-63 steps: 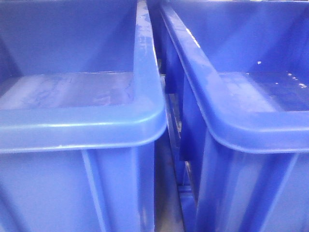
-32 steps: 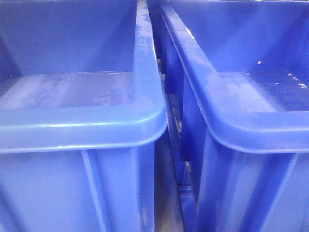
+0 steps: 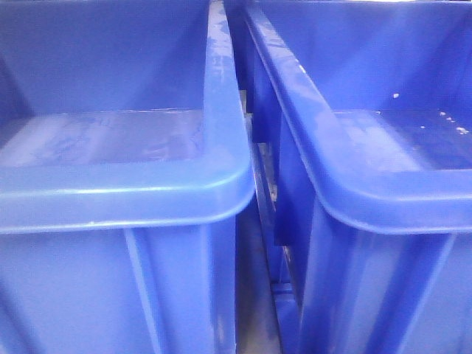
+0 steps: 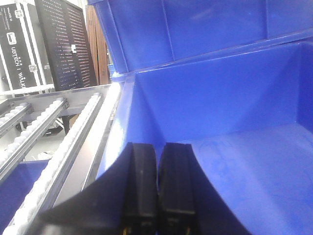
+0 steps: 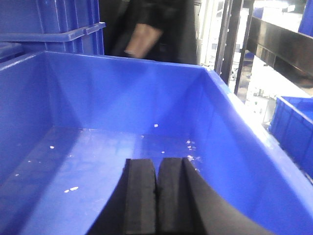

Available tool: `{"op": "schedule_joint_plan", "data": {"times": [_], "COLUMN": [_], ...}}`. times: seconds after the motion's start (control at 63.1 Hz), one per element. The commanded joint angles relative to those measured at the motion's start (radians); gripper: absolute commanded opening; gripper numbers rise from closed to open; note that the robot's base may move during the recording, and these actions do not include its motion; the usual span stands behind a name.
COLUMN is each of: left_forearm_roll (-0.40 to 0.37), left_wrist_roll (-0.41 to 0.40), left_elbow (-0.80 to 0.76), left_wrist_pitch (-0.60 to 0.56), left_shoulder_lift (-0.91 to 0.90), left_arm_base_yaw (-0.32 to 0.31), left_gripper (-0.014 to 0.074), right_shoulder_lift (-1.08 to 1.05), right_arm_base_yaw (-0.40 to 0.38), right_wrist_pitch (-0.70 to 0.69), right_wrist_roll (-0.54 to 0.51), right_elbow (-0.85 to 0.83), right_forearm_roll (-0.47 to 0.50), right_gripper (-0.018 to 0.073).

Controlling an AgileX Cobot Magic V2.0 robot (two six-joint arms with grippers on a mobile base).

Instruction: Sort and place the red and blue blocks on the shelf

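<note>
In the front view, the left large blue plastic bin (image 3: 125,199) and the right large blue plastic bin (image 3: 383,192) stand side by side, holding nothing but pale specks. The left pincer (image 4: 157,181) is pressed together over one bin floor, as is the right pincer (image 5: 156,196). No cube shows in any view.

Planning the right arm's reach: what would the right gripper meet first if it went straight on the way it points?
Probably the bin's far wall. The right gripper, jaws together, points across the bare bin floor; no block lies in its line. Depth is unclear.
</note>
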Motion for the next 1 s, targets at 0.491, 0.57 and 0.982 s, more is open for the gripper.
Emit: {"op": "schedule_joint_plan", "data": {"times": [0.491,0.57,0.982], "left_forearm_roll": [-0.009,-0.009,-0.009], "left_wrist_roll": [-0.002,-0.002,-0.002], "left_elbow": [0.041,0.041,0.041], "left_wrist_pitch": [-0.017,-0.017,-0.017], "left_shoulder_lift": [-0.018,-0.018,-0.018], "left_arm_base_yaw": [0.001,0.001,0.001], "left_gripper": [0.0084,0.0084,0.0084], "right_shoulder_lift": [-0.018,-0.018,-0.018], "right_arm_base_yaw": [0.000,0.000,0.000], "right_wrist_pitch": [-0.044,-0.044,-0.009], "right_wrist_roll": [-0.005,-0.005,-0.005], "right_elbow": [0.005,0.005,0.005], "right_forearm_roll": [0.085,0.085,0.080], "right_gripper": [0.0052,0.0052,0.0052]}}
